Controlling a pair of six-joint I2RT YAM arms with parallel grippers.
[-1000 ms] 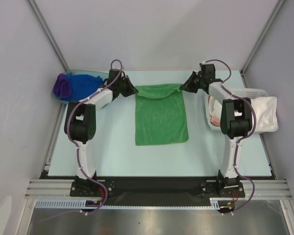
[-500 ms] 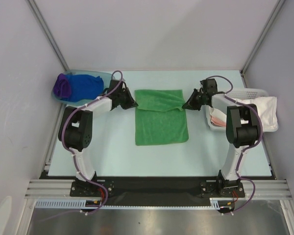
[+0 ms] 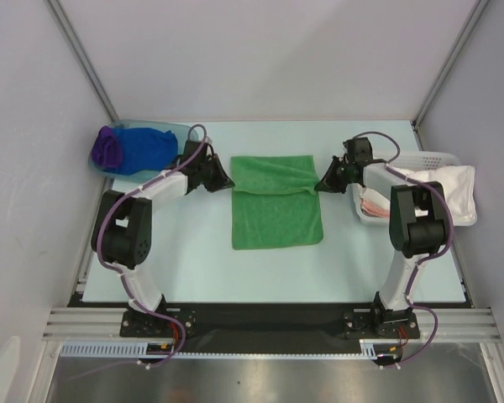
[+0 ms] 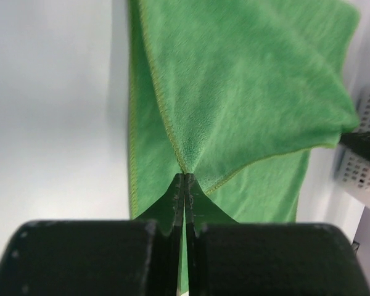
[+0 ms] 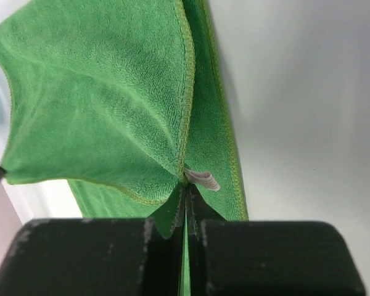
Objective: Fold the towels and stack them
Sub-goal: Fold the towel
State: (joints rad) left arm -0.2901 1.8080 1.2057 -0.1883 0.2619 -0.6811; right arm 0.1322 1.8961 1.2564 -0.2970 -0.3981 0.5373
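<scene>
One green towel (image 3: pixel 275 214) lay at frame centre, long axis running near to far. Its far edge hung folded nearward, one corner pinched tight in the left gripper (image 3: pixel 227 179) and the other in the right gripper (image 3: pixel 322 185), both equally close. Upper left, one blue towel (image 3: pixel 144 148) and one purple towel (image 3: pixel 107 148) filled the single teal tub (image 3: pixel 173 128).

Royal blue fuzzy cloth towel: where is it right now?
Top view, far left: the royal blue towel lies bunched in the translucent teal plastic tub, the dark purple fuzzy towel at its left.
</scene>
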